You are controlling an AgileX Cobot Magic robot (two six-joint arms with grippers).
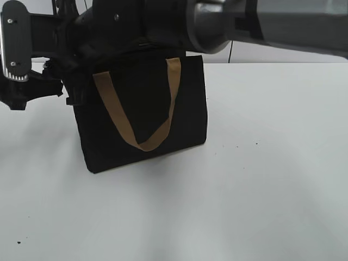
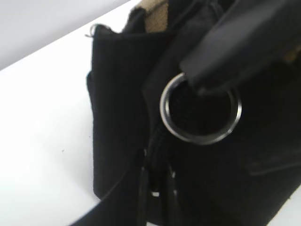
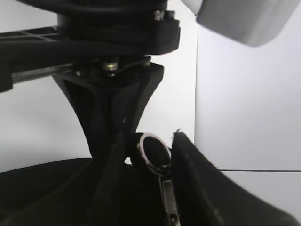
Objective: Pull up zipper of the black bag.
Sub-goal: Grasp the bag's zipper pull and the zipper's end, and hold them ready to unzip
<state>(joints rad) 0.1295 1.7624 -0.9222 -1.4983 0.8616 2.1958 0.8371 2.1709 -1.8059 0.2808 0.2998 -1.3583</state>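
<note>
The black bag [image 1: 141, 109] stands upright on the white table, one tan handle [image 1: 169, 98] hanging down its front. The zipper's silvery ring pull [image 2: 197, 139] sits at the bag's top end; it also shows in the right wrist view [image 3: 146, 142] above the metal slider [image 3: 168, 197]. My right gripper [image 2: 202, 77] reaches in from the right over the bag's top and is half open at the ring. My left gripper [image 2: 157, 188] is at the bag's upper left corner [image 1: 73, 89] and looks shut on the bag's end fabric; its fingers are below the ring.
The white table [image 1: 261, 179] stretches out in front of and to the right of the bag. The right arm crowds the space above the bag's top. A pale wall stands behind the table.
</note>
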